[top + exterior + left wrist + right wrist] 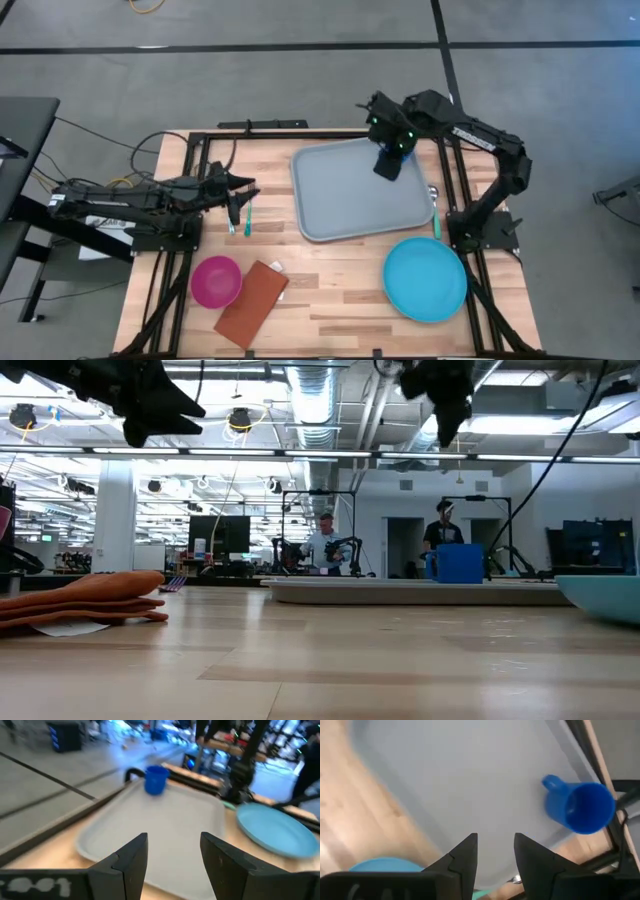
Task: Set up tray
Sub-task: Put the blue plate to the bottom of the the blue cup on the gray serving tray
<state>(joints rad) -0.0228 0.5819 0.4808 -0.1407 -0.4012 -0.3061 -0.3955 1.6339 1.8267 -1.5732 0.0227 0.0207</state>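
Hovering right gripper (388, 166) (open) over tray (340, 205) corner

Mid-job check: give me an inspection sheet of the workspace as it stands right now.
Surface: wooden table, bare between the items.
Job's things: tray at the far middle, blue mug standing on it; blue plate, pink bowl and orange-brown napkin lie off the tray.
Clutter: teal utensil left of the tray.
Grippers: left gripper open, beside the tray; right gripper open, above the tray.
Cables: black and yellow leads off the table's left edge.
Surroundings: two people far behind.
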